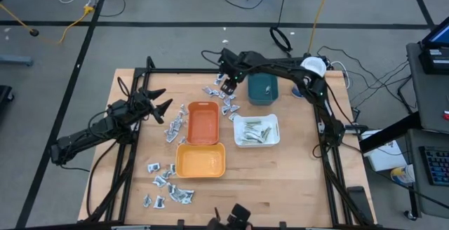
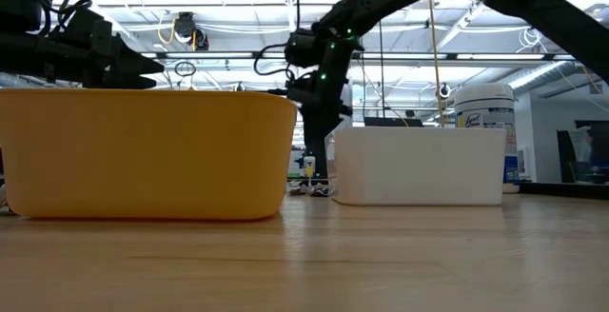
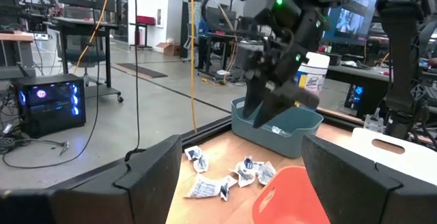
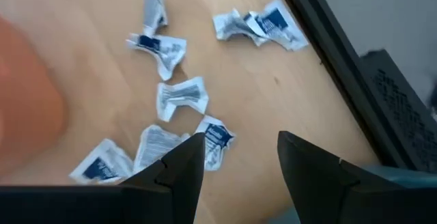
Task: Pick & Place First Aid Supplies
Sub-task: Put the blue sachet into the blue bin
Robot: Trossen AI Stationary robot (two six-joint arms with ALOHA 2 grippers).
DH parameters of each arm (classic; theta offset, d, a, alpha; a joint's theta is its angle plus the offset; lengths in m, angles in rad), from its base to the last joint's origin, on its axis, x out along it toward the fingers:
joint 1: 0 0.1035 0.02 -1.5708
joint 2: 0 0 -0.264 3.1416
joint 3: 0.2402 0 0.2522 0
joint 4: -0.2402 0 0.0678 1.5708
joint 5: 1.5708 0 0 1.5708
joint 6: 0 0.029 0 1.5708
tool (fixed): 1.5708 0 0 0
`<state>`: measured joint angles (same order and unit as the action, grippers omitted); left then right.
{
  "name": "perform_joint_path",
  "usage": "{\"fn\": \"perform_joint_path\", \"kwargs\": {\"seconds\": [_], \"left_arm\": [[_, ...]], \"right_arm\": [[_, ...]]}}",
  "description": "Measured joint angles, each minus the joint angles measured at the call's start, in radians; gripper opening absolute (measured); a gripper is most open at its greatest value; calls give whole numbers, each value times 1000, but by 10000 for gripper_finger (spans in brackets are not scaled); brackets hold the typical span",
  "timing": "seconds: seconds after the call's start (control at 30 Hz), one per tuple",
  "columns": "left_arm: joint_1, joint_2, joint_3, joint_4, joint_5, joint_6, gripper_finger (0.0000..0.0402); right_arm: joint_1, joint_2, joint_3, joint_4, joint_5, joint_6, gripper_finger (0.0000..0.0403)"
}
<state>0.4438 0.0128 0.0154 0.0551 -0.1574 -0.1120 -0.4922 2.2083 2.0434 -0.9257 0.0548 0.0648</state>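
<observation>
The right pincer (image 1: pixel 226 84) is held partly open just above the sachets (image 4: pixel 181 94) scattered on the desk (image 1: pixel 295 174) near its far edge, between the red tray (image 1: pixel 202 123) and the teal tray (image 1: pixel 263 90). Nothing is held yet. More sachets lie by the yellow tray (image 1: pixel 200 161), and green strips lie in the white tray (image 1: pixel 256 130). One sachet should be picked, and the fingers should be lowered around it alone. The left pincer (image 1: pixel 158 104) is kept open, waiting off to the side.
</observation>
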Motion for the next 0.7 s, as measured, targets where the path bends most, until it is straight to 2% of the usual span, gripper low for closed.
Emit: {"fn": "perform_joint_path", "kwargs": {"seconds": [0.13, 0.47, 0.7], "left_arm": [[0, 0, 0, 0, 0, 0, 308], [0, 0, 0, 0, 0, 0, 308], [0, 0, 0, 0, 0, 0, 308]], "right_arm": [[13, 26, -15, 21, 33, 53, 181], [39, 78, -49, 25, 22, 138, 181], [43, 82, -108, 90, 54, 197, 180]]}}
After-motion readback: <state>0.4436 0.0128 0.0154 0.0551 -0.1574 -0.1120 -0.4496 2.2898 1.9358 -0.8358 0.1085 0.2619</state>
